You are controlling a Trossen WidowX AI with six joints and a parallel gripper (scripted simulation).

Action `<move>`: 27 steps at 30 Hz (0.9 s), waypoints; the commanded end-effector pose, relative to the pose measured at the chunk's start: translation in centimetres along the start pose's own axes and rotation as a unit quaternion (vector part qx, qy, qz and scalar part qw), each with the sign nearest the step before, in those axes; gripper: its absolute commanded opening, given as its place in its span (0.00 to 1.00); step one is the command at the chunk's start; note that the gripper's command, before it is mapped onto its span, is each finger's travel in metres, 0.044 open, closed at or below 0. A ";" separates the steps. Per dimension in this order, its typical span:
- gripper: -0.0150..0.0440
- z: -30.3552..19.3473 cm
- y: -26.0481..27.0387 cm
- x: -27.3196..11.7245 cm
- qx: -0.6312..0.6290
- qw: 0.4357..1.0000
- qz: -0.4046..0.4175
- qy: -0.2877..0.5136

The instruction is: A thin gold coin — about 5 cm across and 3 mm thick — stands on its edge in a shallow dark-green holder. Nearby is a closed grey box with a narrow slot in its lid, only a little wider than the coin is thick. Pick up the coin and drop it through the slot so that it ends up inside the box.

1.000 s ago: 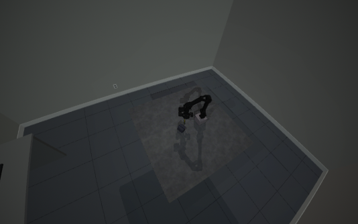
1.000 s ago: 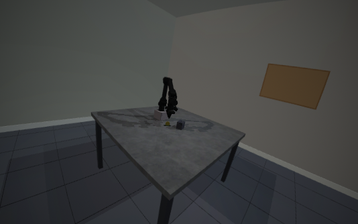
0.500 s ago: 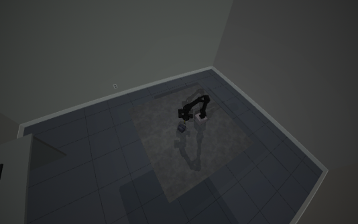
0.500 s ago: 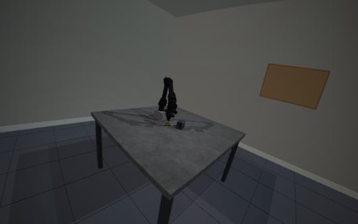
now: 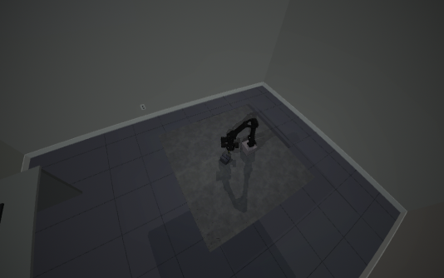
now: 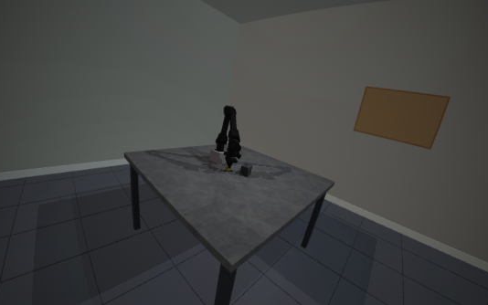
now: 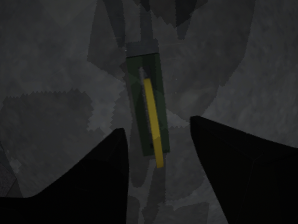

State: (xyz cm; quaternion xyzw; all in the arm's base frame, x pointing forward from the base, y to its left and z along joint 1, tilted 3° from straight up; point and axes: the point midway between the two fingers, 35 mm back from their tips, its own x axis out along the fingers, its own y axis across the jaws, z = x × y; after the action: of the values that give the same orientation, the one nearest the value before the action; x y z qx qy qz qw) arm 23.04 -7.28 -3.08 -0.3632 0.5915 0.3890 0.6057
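Observation:
The gold coin (image 7: 153, 115) (image 6: 228, 169) stands on its edge in the dark-green holder (image 7: 158, 82), seen edge-on from above in the wrist view. My gripper (image 7: 158, 130) (image 6: 229, 165) points down just over the coin. Its fingers are apart, one on each side of the coin's lower part in the wrist view, with a gap on both sides; it holds nothing. The closed grey box (image 5: 225, 159) (image 6: 246, 170) stands on the table close by, to the right of the coin in the exterior view. Its slot is too small and dark to make out clearly.
The arm rises from a pale block (image 5: 248, 146) (image 6: 217, 156) behind the coin in the exterior view. The grey table (image 5: 209, 225) (image 6: 229, 224) bears everything, and the arm's shadows fall across it. An orange board (image 6: 401, 117) hangs on the wall, away from the table.

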 end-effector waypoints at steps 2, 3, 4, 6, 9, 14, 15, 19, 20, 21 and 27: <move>0.53 -0.1 0.0 0.8 0.001 1.000 -0.001 0.002; 0.53 -0.1 0.0 1.0 0.001 1.000 -0.001 0.002; 0.53 -0.1 0.1 1.1 0.001 1.000 -0.001 0.002; 0.53 -0.1 0.1 1.4 0.001 1.000 -0.001 0.002; 0.53 -0.1 0.1 1.9 0.001 1.000 -0.001 0.002; 0.53 -0.1 0.2 2.4 0.001 1.000 -0.001 0.002; 0.48 -0.1 0.2 2.4 0.001 1.000 -0.001 0.002; 0.30 -0.1 0.2 2.4 0.001 1.000 -0.001 0.002; 0.26 -0.1 0.2 2.4 0.001 1.000 -0.001 0.002; 0.25 -0.1 0.2 2.4 0.001 1.000 -0.001 0.002; 0.25 -0.1 0.2 2.4 0.001 1.000 -0.001 0.002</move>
State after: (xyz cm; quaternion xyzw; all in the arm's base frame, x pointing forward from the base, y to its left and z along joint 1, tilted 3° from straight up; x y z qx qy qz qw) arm 22.78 -7.09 -5.50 -0.3636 0.5913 0.3901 0.6050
